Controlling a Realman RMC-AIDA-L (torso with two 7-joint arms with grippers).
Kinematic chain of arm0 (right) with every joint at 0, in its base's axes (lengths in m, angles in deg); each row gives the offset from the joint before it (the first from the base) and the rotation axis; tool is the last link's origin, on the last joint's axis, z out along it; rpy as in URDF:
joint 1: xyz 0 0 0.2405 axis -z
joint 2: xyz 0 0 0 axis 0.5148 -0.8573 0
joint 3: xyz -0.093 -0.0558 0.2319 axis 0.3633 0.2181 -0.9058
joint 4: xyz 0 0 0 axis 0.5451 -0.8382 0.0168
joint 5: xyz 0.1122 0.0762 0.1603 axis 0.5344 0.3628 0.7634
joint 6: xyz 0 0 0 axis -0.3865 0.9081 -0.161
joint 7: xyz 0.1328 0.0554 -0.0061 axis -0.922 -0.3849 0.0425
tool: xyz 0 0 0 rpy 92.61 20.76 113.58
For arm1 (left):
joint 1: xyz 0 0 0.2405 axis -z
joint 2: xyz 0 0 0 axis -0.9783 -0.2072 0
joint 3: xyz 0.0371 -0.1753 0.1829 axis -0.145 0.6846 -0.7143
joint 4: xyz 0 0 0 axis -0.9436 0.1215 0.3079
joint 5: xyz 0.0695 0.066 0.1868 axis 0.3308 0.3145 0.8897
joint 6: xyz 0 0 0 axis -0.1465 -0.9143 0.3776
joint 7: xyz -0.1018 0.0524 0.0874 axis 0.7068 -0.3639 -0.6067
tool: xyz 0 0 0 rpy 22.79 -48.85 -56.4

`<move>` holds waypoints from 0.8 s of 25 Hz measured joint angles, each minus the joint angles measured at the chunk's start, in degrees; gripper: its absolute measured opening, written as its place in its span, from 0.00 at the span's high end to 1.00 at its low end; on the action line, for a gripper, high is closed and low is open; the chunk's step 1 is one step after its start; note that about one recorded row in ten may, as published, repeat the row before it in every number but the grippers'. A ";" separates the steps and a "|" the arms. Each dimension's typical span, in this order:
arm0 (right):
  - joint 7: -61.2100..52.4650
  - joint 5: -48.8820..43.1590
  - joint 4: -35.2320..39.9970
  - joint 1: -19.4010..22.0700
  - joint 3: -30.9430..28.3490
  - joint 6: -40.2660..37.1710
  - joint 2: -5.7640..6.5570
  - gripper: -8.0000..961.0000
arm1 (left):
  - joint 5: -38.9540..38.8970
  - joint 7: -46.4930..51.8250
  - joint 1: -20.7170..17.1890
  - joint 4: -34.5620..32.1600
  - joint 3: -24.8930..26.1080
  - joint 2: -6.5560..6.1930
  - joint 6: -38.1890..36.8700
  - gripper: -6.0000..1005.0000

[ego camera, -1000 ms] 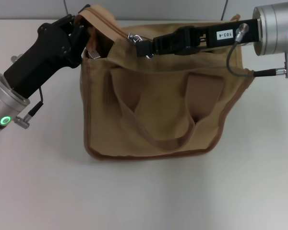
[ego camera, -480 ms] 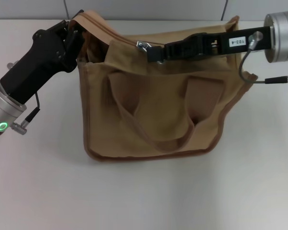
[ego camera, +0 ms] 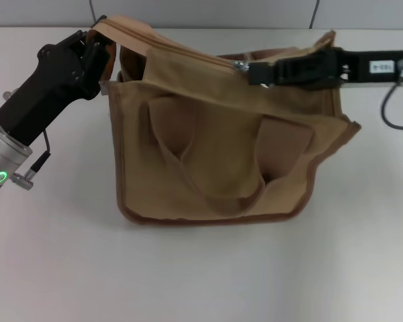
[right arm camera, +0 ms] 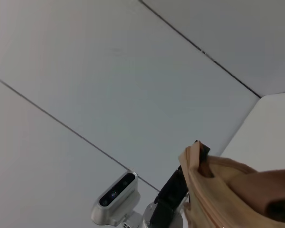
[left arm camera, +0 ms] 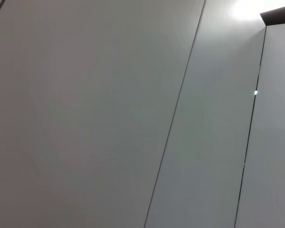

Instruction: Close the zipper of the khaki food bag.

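The khaki food bag (ego camera: 215, 161) lies on the white table, a fabric handle draped over its front. Its zipper (ego camera: 188, 55) runs along the top edge, and the silver slider (ego camera: 240, 65) sits a little right of the middle. My right gripper (ego camera: 252, 70) reaches in from the right and is shut on the slider's pull tab. At the bag's top left corner my left gripper (ego camera: 102, 45) is shut on the fabric end. In the right wrist view the bag's corner (right arm camera: 228, 194) shows, with the left arm (right arm camera: 168, 197) behind it.
The white table (ego camera: 201, 268) surrounds the bag. A grey panelled wall (left arm camera: 133, 114) stands behind the table. A black cable (ego camera: 393, 111) loops below my right wrist.
My right gripper has drawn the slider to the right along the bag's top, shutting more of the zipper. The left gripper has pulled the left corner slightly further left.
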 joint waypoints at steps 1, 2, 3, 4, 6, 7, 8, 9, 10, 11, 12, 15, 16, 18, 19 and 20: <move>0.00 0.00 0.00 0.00 0.00 0.00 0.00 0.98 | 0.00 0.00 0.00 0.00 0.00 0.00 0.00 0.86; 0.41 0.00 0.00 1.14 -0.68 -0.83 0.17 0.98 | -0.01 -0.04 0.07 0.14 0.00 0.00 0.26 0.86; 0.41 0.00 0.00 1.14 -0.68 -0.83 0.17 0.98 | -0.01 -0.04 0.07 0.14 0.00 0.00 0.26 0.86; 0.65 0.00 0.00 1.82 -1.02 -1.24 0.21 0.98 | -0.03 -0.05 0.12 0.20 0.00 0.00 0.36 0.86; 1.29 0.00 -0.01 3.24 -1.84 -2.07 0.36 0.98 | -0.11 -0.09 0.26 0.40 0.00 0.00 0.64 0.86; 1.58 0.00 -0.01 3.82 -2.31 -2.39 0.42 0.98 | -0.15 -0.11 0.33 0.46 0.00 0.00 0.82 0.86; 1.85 -0.01 -0.01 4.36 -2.80 -2.69 0.46 0.98 | -0.15 -0.11 0.33 0.46 0.00 0.00 0.82 0.86; 2.12 -0.03 -0.01 4.87 -3.27 -2.97 0.51 0.98 | -0.17 -0.11 0.36 0.49 0.00 0.00 0.94 0.86; 2.52 -0.14 -0.01 5.57 -3.86 -3.30 0.61 0.98 | -0.17 -0.11 0.39 0.55 0.00 0.00 1.18 0.86; 2.74 -0.19 -0.04 6.13 -4.28 -3.52 0.71 0.98 | -0.17 -0.12 0.42 0.57 0.00 0.00 1.34 0.86; 3.01 -0.21 -0.10 6.65 -4.63 -3.73 0.85 0.98 | -0.17 -0.12 0.43 0.61 0.00 0.00 1.61 0.86; 3.97 -0.10 -0.25 9.07 -6.10 -5.18 1.53 0.98 | -0.17 -0.13 0.55 0.93 0.00 0.00 2.70 0.86; 3.97 -0.10 -0.25 9.07 -6.10 -5.18 1.53 0.98 | -0.17 -0.13 0.55 0.93 0.00 0.00 2.70 0.86; 4.59 -0.17 -0.51 10.36 -7.84 -6.01 1.78 0.98 | -0.19 -0.14 0.69 1.21 -0.01 0.00 3.10 0.86; 4.80 -0.23 -0.56 10.72 -8.25 -6.19 1.82 0.98 | -0.22 -0.16 0.80 1.30 -0.01 0.00 3.18 0.86; 5.29 -0.34 -0.62 11.50 -9.19 -6.56 1.90 0.98 | -0.25 -0.21 0.89 1.33 -0.02 0.00 3.35 0.86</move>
